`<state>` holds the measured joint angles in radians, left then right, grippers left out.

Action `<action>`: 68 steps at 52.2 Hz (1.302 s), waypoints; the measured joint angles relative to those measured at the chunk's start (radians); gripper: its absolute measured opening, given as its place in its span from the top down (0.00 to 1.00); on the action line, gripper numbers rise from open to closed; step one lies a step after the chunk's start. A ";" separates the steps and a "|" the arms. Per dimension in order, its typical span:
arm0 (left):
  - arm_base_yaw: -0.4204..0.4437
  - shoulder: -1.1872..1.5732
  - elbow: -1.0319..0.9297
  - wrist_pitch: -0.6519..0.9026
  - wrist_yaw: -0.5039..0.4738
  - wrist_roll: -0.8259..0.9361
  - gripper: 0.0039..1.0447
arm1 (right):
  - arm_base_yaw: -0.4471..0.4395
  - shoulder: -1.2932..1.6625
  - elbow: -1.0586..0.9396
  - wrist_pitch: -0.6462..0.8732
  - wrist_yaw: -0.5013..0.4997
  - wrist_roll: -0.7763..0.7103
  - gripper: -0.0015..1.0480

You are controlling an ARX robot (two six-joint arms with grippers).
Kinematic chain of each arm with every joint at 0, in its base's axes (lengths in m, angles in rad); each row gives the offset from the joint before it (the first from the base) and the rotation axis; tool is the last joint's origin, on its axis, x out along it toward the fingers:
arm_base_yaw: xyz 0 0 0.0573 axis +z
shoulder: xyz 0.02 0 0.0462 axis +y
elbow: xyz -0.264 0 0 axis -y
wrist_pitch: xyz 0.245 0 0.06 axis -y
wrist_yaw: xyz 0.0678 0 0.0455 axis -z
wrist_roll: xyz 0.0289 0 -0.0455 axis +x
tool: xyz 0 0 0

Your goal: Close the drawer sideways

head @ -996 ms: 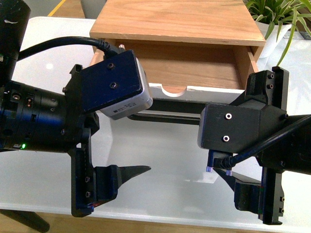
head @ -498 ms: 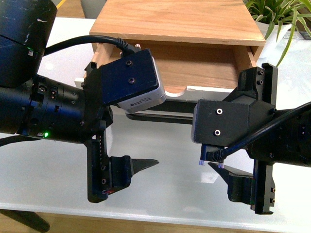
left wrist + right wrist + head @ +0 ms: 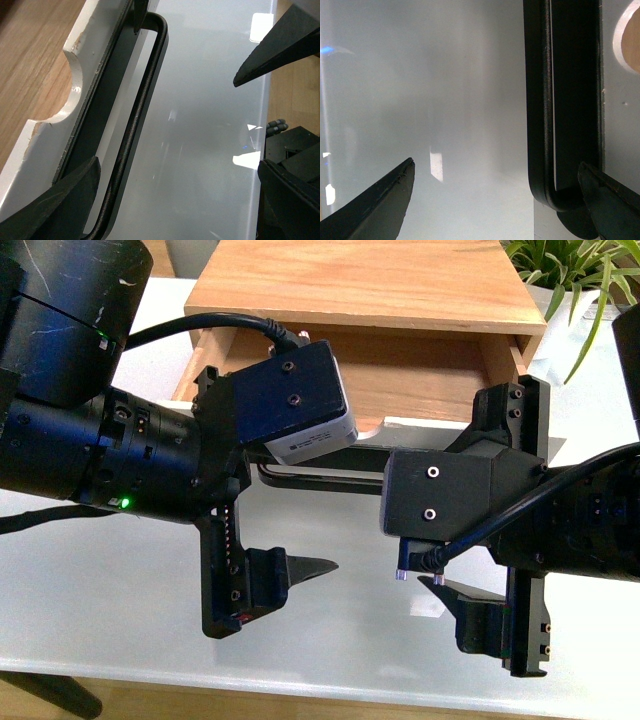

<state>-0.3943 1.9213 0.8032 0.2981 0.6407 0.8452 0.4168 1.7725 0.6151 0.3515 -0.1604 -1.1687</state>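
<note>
The drawer point(image 3: 440, 427) stands pulled out of the wooden cabinet point(image 3: 370, 280), showing its white front with a semicircular notch, a long black bar handle point(image 3: 330, 480) and a light wood inside. My left gripper point(image 3: 320, 502) is open in front of the drawer's left half. In the left wrist view point(image 3: 175, 200) the handle point(image 3: 140, 110) runs between the fingers, close to the one over the white front point(image 3: 80, 65). My right gripper point(image 3: 432, 495) is open in front of the right half. In the right wrist view point(image 3: 495, 200) the handle's end point(image 3: 538, 100) lies beside one finger.
The white glossy table point(image 3: 100, 570) carries the cabinet, and its front edge runs just below both grippers. A green plant point(image 3: 570, 270) in a white pot stands at the back right. The two grippers face each other closely over the table.
Both arms have moved inward and a little toward the drawer: the left gripper to the right, the right gripper to the left. The drawer has not visibly moved.
</note>
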 joint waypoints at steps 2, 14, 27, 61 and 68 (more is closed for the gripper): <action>0.000 0.005 0.003 -0.002 0.000 0.000 0.08 | 0.000 0.004 0.003 0.000 0.000 0.000 0.09; 0.000 0.032 0.031 -0.013 -0.002 0.001 0.08 | 0.000 0.041 0.023 0.000 -0.001 -0.005 0.09; -0.001 0.069 0.067 -0.032 -0.002 0.002 0.08 | 0.000 0.073 0.047 -0.001 -0.002 -0.006 0.09; -0.025 0.141 0.127 -0.063 -0.020 0.018 0.08 | 0.004 0.160 0.104 0.009 -0.012 -0.006 0.09; -0.025 0.143 0.134 -0.063 -0.020 0.014 0.08 | 0.001 0.163 0.105 0.016 -0.011 -0.005 0.09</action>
<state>-0.4191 2.0647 0.9367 0.2356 0.6209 0.8593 0.4179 1.9354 0.7200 0.3672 -0.1719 -1.1732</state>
